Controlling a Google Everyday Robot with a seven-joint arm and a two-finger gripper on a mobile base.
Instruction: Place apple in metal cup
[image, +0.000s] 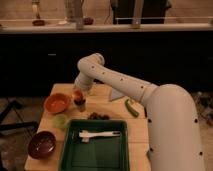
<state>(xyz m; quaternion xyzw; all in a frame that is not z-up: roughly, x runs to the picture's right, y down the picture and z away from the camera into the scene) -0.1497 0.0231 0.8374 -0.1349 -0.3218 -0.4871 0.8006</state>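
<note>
A reddish-orange apple (77, 94) is right at the top of a small dark metal cup (80, 105) that stands on the wooden table (135, 127), near its back left. My gripper (80, 90), at the end of the white arm (120, 80), is directly over the apple and touches or nearly touches it. I cannot tell whether the apple rests in the cup or hangs just above its rim.
An orange bowl (56, 103) sits left of the cup, a pale green round thing (61, 120) in front of it, and a dark red bowl (41, 144) at front left. A green tray (75, 155) holds a white utensil (100, 134). A green pepper (131, 108) and dark fruit (98, 116) lie to the right.
</note>
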